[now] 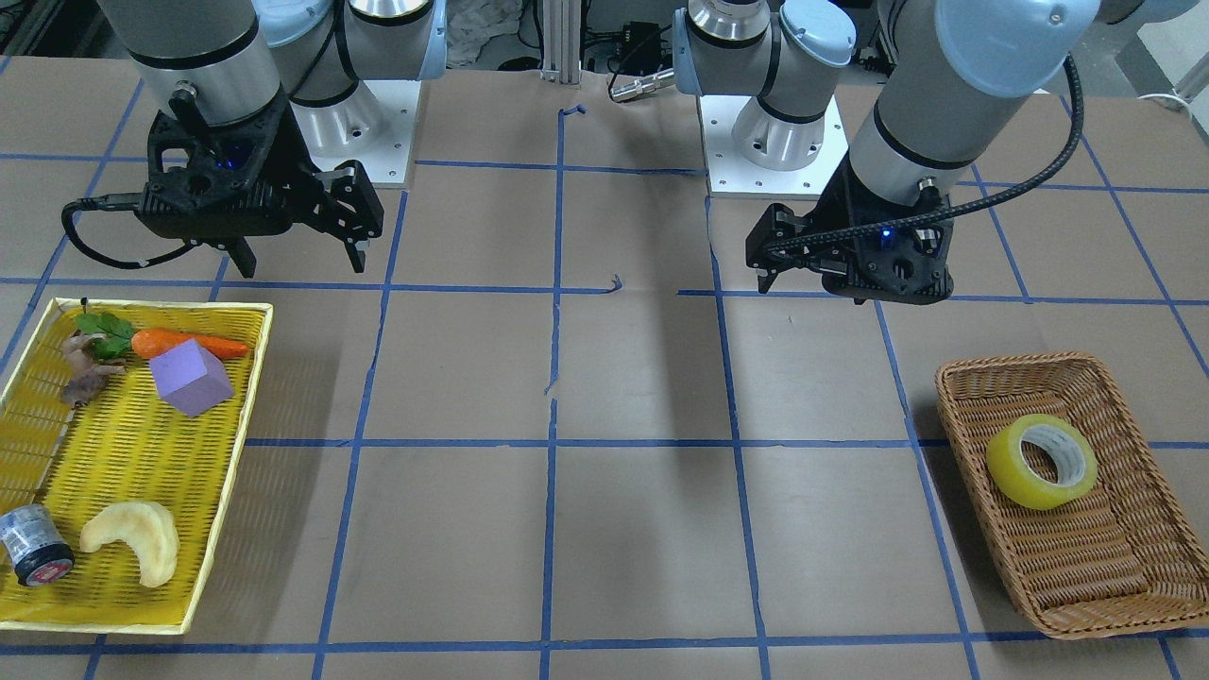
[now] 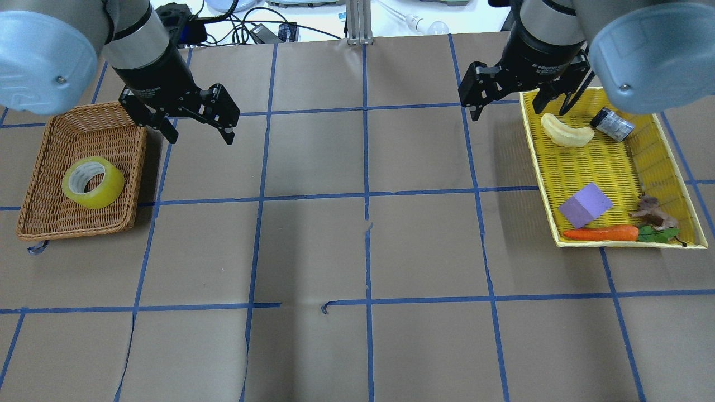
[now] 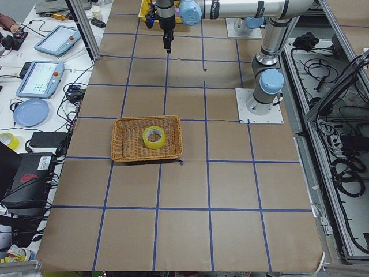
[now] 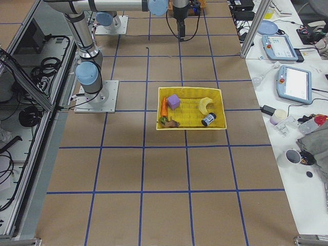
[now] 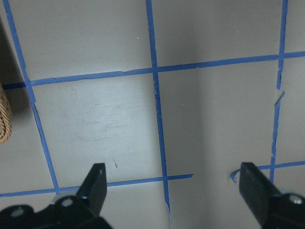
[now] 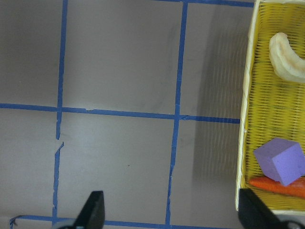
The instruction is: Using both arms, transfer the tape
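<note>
The yellow tape roll (image 2: 109, 190) lies flat in a wicker basket (image 2: 33, 184) at the table's left side; it also shows in the front view (image 1: 1013, 475) and the left side view (image 3: 151, 144). My left gripper (image 2: 199, 134) hangs open and empty above the table, just right of the basket's far corner; in the front view it (image 1: 810, 288) is behind the basket (image 1: 1086, 567). My right gripper (image 2: 505, 109) is open and empty at the far-left corner of a yellow tray (image 2: 603, 167) in the top view. Both wrist views show wide-apart fingers (image 5: 95, 181) (image 6: 93, 212) over bare paper.
The yellow tray holds a purple cube (image 2: 585, 205), a carrot (image 2: 600, 234), a pale banana-shaped piece (image 2: 567, 133), a dark cylinder with a red end (image 1: 36, 548) and a brown root. Brown paper with blue tape grid lines covers the table. The basket's edge (image 5: 4, 119) shows in the left wrist view.
</note>
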